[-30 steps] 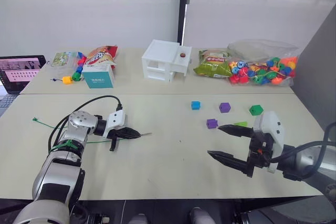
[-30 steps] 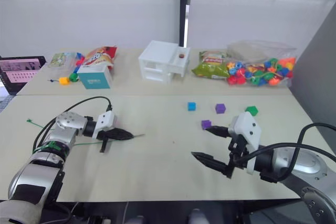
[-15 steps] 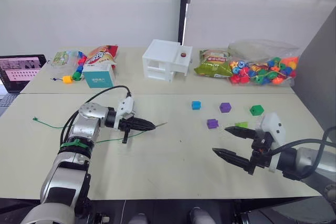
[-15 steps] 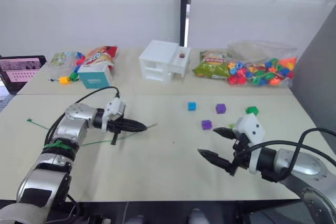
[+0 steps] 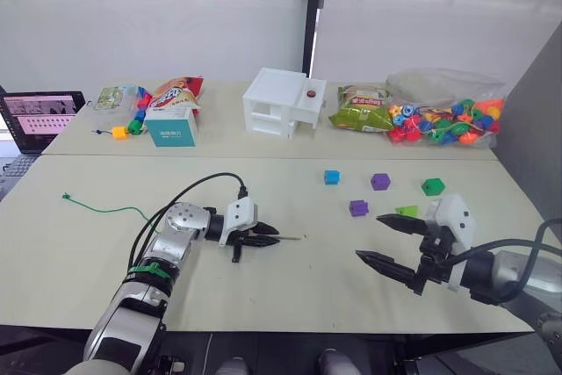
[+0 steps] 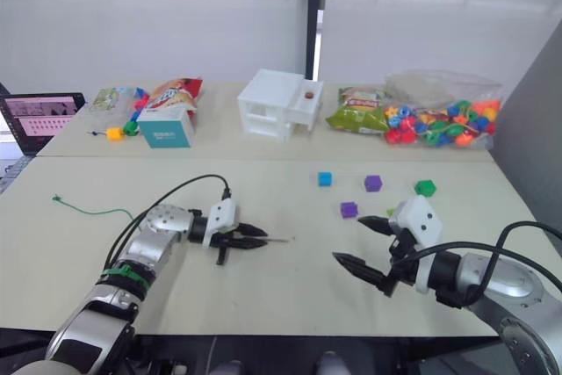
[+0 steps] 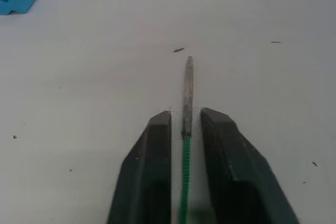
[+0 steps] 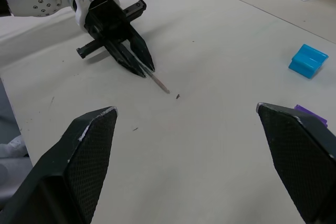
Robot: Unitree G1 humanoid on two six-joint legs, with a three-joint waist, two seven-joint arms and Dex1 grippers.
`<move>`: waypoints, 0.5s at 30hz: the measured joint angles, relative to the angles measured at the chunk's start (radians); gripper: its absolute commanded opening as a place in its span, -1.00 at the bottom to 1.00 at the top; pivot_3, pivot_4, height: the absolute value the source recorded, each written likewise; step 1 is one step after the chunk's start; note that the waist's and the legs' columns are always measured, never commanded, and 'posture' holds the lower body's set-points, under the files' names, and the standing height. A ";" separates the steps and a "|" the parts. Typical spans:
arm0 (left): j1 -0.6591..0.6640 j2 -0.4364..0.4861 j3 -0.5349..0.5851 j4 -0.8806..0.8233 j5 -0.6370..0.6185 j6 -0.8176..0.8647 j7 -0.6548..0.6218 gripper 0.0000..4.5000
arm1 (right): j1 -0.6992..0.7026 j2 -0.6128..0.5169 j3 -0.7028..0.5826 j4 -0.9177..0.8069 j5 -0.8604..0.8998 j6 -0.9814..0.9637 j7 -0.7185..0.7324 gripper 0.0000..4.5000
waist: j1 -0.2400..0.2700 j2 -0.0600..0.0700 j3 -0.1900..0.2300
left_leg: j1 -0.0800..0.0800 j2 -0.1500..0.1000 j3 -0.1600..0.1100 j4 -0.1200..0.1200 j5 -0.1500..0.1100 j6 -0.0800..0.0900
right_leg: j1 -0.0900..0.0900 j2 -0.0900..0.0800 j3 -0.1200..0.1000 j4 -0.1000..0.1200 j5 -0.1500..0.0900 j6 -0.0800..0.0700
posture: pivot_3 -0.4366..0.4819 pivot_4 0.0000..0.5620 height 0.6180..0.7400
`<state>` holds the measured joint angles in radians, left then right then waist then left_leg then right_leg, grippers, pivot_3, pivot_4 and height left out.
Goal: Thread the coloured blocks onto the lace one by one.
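My left gripper (image 5: 268, 236) is slightly open around the lace (image 7: 188, 93) just behind its stiff brownish tip, which sticks out toward the right over the table. The green cord (image 5: 105, 210) trails back left to a knot. The coloured blocks lie on the right half of the table: a blue cube (image 5: 331, 176), two purple cubes (image 5: 380, 181) (image 5: 357, 207), a dark green cube (image 5: 431, 186) and a light green wedge (image 5: 405, 210). My right gripper (image 5: 369, 236) hangs open and holds nothing, its upper finger close to the wedge. The left gripper (image 8: 126, 51) also appears in the right wrist view.
Along the back stand a white box (image 5: 283, 103), snack bags (image 5: 360, 107), a clear bag of beads (image 5: 448, 116), a teal carton (image 5: 171, 125) and a bead chain (image 5: 132, 120). A laptop (image 5: 39, 116) sits far left. A grey panel (image 5: 536, 129) borders the right.
My left gripper has carried the lace tip right and toward the near edge, closer to my right gripper. The right gripper has barely moved and stays open.
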<state>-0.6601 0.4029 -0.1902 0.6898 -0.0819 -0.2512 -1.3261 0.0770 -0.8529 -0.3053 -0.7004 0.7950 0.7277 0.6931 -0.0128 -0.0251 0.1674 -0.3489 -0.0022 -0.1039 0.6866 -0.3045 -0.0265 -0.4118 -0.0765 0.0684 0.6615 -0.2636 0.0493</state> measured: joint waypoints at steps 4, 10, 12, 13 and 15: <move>-0.009 -0.015 0.021 0.077 -0.022 -0.050 -0.005 -0.14 | 0.003 0.002 0.000 0.000 -0.003 -0.001 0.003 1.00 | 0.000 0.000 0.000 | 0.005 0.000 0.000 0.000 0.000 0.001 | 0.006 0.000 0.000 -0.003 0.000 0.000 | -0.05 -0.47 1.00; -0.021 -0.015 0.018 0.132 -0.023 -0.134 -0.036 -0.14 | 0.003 0.003 0.009 -0.001 -0.006 -0.001 0.004 1.00 | -0.004 0.000 0.000 | 0.007 0.000 0.000 -0.001 0.000 0.001 | 0.009 0.000 0.000 -0.006 0.000 0.000 | -0.05 -0.47 1.00; -0.030 -0.017 0.013 0.149 -0.023 -0.155 -0.048 -0.14 | 0.003 0.003 0.011 -0.002 -0.007 -0.002 0.004 1.00 | -0.003 0.000 0.000 | 0.007 0.000 0.000 -0.001 -0.001 0.001 | 0.009 0.000 0.000 -0.006 0.000 0.000 | -0.05 -0.47 1.00; -0.035 -0.017 0.012 0.159 -0.022 -0.165 -0.051 -0.14 | 0.001 0.003 0.012 -0.002 -0.007 -0.002 0.004 1.00 | -0.003 0.000 0.000 | 0.007 0.000 0.000 -0.001 -0.001 0.001 | 0.009 0.000 0.000 -0.006 0.000 0.000 | -0.05 -0.47 1.00; -0.050 -0.020 0.005 0.184 -0.016 -0.189 -0.054 -0.25 | -0.003 0.003 0.012 -0.003 -0.007 -0.002 0.003 1.00 | -0.002 0.000 0.000 | 0.007 0.000 0.000 -0.001 0.000 0.001 | 0.009 0.000 0.000 -0.006 0.000 0.000 | -0.05 -0.47 1.00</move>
<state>-0.7102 0.3832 -0.1856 0.8741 -0.0984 -0.4398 -1.3800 0.0743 -0.8496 -0.2935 -0.7038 0.7879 0.7262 0.6961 -0.0147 -0.0248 0.1672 -0.3418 -0.0020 -0.1040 0.6856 -0.3050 -0.0256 -0.4026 -0.0764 0.0681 0.6555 -0.2638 0.0498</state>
